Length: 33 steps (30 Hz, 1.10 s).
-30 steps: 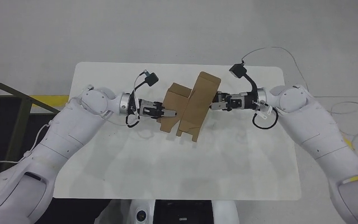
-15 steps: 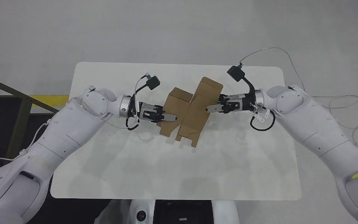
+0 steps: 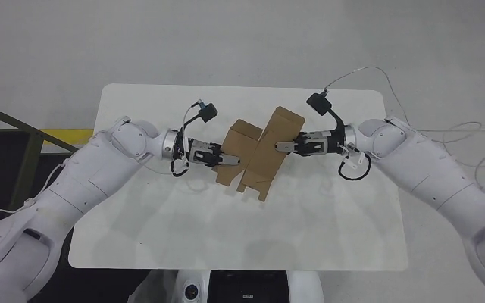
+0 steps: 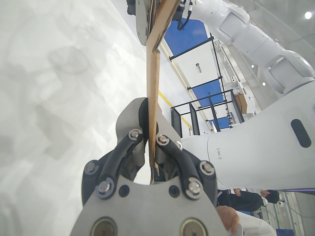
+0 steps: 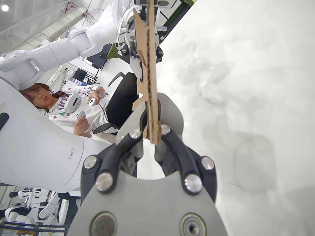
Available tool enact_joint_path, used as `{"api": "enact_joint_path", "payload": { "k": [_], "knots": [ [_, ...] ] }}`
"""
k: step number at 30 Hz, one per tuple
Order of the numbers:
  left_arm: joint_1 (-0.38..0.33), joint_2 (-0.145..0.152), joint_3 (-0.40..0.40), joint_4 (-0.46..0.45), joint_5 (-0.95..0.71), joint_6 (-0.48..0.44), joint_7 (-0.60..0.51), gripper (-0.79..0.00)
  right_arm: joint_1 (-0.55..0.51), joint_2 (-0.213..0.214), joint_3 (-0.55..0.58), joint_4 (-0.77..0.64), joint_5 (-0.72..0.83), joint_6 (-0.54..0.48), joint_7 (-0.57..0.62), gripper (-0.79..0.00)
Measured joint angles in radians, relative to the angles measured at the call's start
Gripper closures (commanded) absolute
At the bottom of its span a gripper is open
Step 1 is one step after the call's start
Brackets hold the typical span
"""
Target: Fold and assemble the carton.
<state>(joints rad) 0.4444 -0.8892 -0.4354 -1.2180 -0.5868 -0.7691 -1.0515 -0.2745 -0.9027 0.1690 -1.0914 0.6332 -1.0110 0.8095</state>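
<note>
A flat brown cardboard carton [image 3: 256, 154] hangs above the middle of the white table [image 3: 136, 106], tilted, with flaps sticking out at its lower end. My left gripper [image 3: 231, 160] is shut on the carton's left edge; its own view shows the carton [image 4: 153, 94] edge-on, clamped between the fingers [image 4: 141, 121]. My right gripper [image 3: 282, 145] is shut on the carton's right edge. In that wrist view the corrugated edge of the carton [image 5: 150, 84] runs away from the closed gripper [image 5: 153, 130] toward the other arm's gripper [image 5: 136, 52].
The table's near edge [image 3: 227, 267] and far edge bound the work area. A dark metal frame [image 3: 23, 132] stands off the table's left side. Cables [image 3: 364, 72] loop from the right arm.
The right gripper has moved in a little and closed on the carton's right edge, and the carton has stayed about where it was. The left gripper has moved slightly right.
</note>
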Motion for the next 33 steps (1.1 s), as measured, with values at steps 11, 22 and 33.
{"api": "enact_joint_path", "payload": {
  "k": [11, 22, 33],
  "knots": [
    [-0.003, 0.003, -0.036, 0.081, -0.190, -0.024, 0.024, -0.785, -0.024, 0.001, 0.007, 0.041, 0.254, 0.017, 0.017, 0.000],
    [0.018, -0.039, -0.099, 0.174, -0.269, -0.027, 0.114, -0.785, -0.074, -0.015, 0.111, 0.096, 0.451, 0.128, 0.127, 0.000],
    [0.063, -0.080, -0.128, 0.111, -0.156, 0.005, 0.262, -0.785, -0.117, -0.066, 0.201, 0.160, 0.439, 0.164, 0.163, 0.000]
  ]
}}
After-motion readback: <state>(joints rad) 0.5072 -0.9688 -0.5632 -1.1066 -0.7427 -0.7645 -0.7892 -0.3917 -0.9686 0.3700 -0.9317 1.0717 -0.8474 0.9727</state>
